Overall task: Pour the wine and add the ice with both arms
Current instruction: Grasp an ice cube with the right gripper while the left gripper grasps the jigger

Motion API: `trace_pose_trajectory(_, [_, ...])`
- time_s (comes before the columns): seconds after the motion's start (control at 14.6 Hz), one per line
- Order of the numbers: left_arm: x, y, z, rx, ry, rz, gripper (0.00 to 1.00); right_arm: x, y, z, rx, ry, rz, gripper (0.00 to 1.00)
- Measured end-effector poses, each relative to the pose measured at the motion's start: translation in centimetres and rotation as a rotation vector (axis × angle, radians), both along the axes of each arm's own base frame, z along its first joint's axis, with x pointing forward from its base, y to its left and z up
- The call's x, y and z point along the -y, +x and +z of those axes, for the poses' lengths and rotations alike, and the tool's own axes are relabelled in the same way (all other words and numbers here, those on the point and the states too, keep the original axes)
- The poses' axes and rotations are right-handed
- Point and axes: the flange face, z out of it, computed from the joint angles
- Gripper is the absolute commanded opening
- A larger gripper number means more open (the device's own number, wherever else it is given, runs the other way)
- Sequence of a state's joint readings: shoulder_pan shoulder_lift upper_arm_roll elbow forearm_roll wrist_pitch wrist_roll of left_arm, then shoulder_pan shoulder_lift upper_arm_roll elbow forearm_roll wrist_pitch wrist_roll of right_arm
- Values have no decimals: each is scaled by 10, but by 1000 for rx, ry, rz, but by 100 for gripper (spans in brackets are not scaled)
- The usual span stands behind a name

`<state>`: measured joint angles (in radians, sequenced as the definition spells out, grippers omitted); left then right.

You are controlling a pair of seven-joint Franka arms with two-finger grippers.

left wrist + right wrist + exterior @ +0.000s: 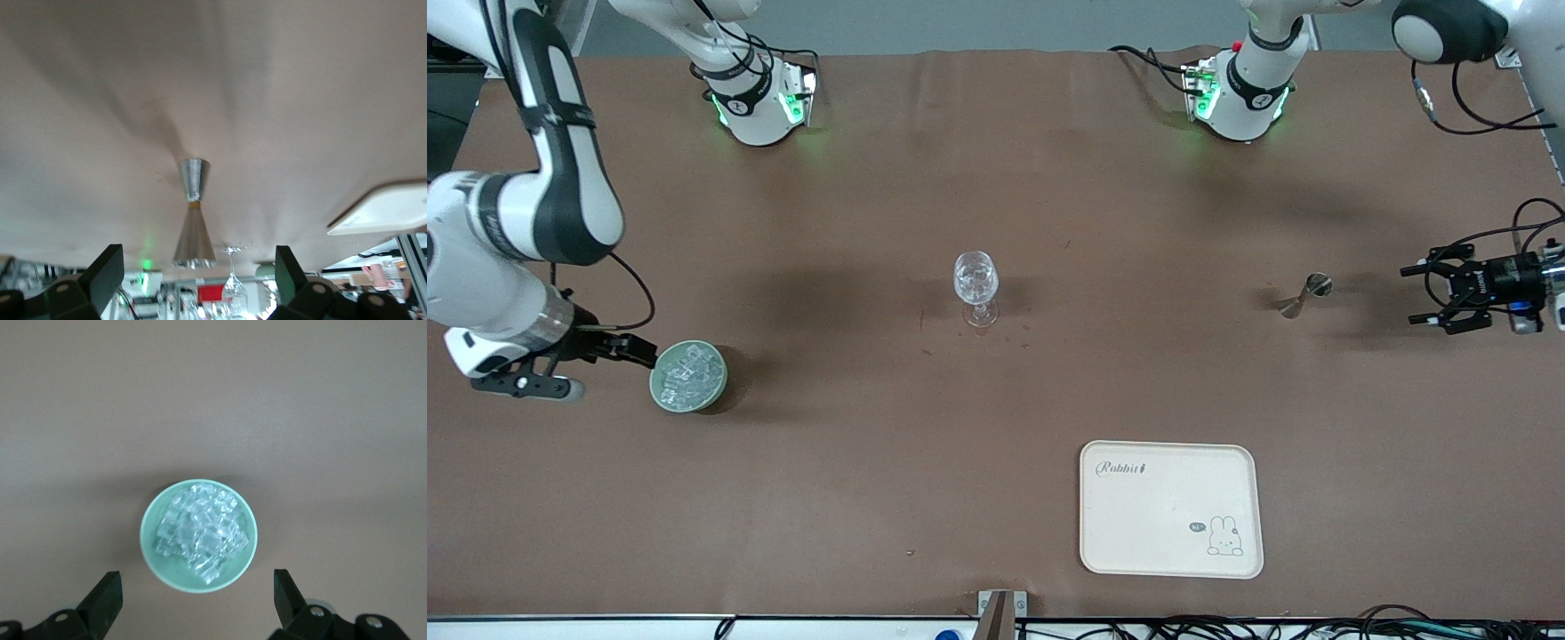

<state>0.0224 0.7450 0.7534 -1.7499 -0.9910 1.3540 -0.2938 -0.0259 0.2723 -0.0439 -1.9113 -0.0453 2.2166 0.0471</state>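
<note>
At lower left of the front frame, the ice [688,376] sits heaped in a round green cup [660,393] standing upright, mouth up, with the right gripper [585,364] just beside it, fingers apart. At mid right the left gripper [1430,294], fingers apart, faces a metal jigger [1304,296] standing upright; a wine glass [975,286] stands at centre

Cream tray [1170,509] with rabbit drawing and "Rabbit" lettering lies flat on brown bench [871,498], near front camera edge. Nothing on tray. Black cables [1316,629] run along bench edge nearest front camera. Small dark specks on bench near middle.
</note>
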Motion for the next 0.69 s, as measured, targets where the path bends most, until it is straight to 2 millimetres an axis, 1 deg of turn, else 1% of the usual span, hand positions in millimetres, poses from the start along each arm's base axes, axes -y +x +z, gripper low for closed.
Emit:
trace_pose_trajectory(0.07, [-2, -7, -15, -29, -18, 13, 100, 1, -1, -16, -2, -13, 11, 94])
trace_pose_trajectory(0.14, [-3, -13, -27, -51, -35, 25, 100, 2, 0, -29, -4, -21, 17, 90])
trace_pose_trajectory(0.27, [2, -22, -41, -74, -67, 47, 100, 2, 1, -52, -9, -27, 24, 85])
trace_pose_trajectory(0.34, [6, -24, -45, -78, -85, 56, 100, 3, 1, -62, -14, -28, 25, 80])
trace_pose_trajectory(0.55, [29, -26, -58, -85, -156, 67, 100, 2, 0, -88, -13, -27, 29, 72])
trace_pose_trajectory(0.69, [48, -27, -69, -88, -201, 75, 100, 2, -6, -104, -10, -25, 32, 66])
